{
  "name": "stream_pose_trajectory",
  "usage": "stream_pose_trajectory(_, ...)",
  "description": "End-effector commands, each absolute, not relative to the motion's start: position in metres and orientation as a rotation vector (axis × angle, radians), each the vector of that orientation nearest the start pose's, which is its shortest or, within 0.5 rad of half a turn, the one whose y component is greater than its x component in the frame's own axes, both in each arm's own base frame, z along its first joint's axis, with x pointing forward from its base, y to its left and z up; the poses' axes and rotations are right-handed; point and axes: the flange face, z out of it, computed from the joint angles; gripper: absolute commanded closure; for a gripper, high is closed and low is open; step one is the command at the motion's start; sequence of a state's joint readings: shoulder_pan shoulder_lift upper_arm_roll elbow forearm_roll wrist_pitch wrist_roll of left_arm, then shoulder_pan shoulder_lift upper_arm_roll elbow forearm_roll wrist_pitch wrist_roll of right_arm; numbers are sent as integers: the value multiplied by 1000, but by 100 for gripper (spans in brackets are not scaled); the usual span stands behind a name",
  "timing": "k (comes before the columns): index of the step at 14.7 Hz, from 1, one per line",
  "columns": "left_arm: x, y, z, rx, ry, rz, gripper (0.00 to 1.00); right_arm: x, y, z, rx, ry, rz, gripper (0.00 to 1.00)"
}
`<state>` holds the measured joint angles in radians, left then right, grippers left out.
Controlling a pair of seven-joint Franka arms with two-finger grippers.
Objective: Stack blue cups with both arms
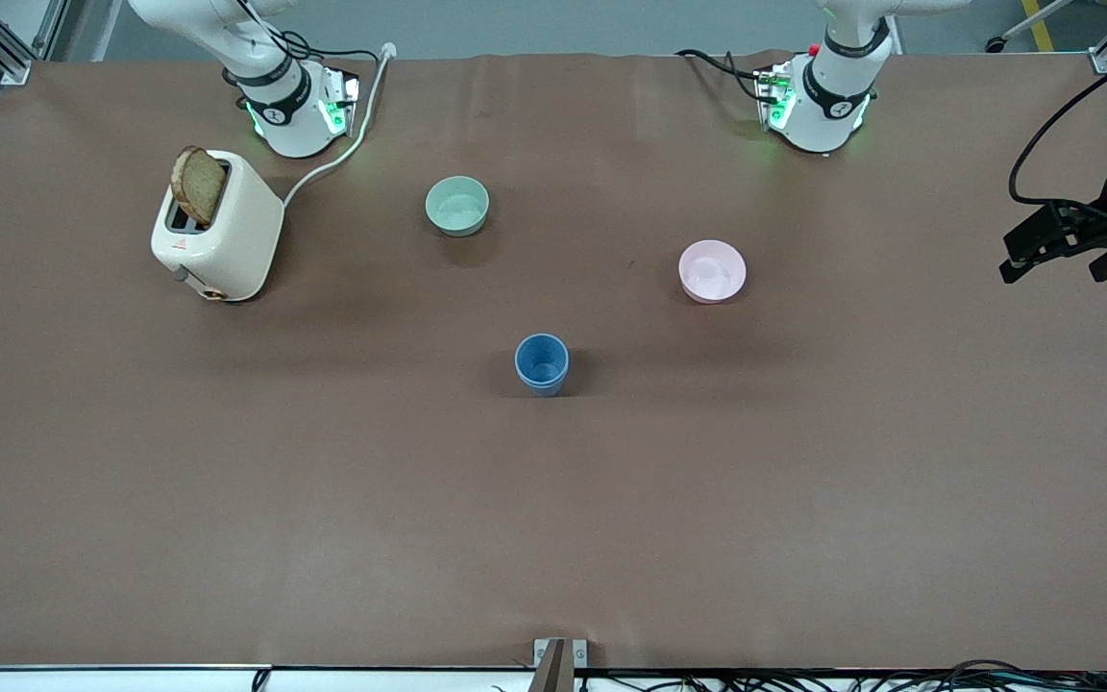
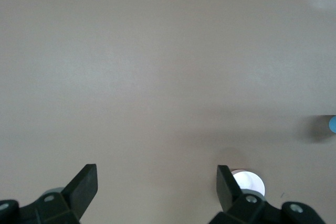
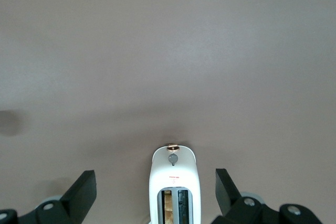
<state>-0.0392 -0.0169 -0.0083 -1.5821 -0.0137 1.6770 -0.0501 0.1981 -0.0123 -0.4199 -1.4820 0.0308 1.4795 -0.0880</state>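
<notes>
One blue cup (image 1: 541,363) stands upright near the middle of the table, nearer the front camera than both bowls. No second blue cup shows apart from it, and I cannot tell whether one is nested inside. A sliver of the blue cup shows at the edge of the left wrist view (image 2: 333,124). My left gripper (image 2: 156,176) is open and empty, high over bare table beside the pink bowl (image 2: 249,182). My right gripper (image 3: 155,177) is open and empty, high over the toaster (image 3: 174,182). My left gripper shows in the front view.
A mint-green bowl (image 1: 457,205) and a pink bowl (image 1: 712,270) sit farther from the front camera than the cup. A cream toaster (image 1: 217,231) with a bread slice (image 1: 198,185) stands toward the right arm's end. My black left gripper with cables (image 1: 1072,235) juts in at the left arm's end.
</notes>
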Motion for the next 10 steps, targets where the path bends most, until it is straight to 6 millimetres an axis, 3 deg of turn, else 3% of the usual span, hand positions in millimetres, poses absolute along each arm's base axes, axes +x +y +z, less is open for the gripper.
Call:
stream_pose_trajectory(1, 554, -30, 643, -3152, 5, -133, 0, 522, -127, 669, -3136, 157, -43, 0)
stream_pose_trajectory(7, 554, -32, 643, -3152, 12, -122, 0, 533, -156, 675, -3157, 154, -74, 0)
stream_pose_trajectory(10, 553, -34, 643, -3152, 17, -125, 0, 529, -150, 670, -3139, 135, -16, 0)
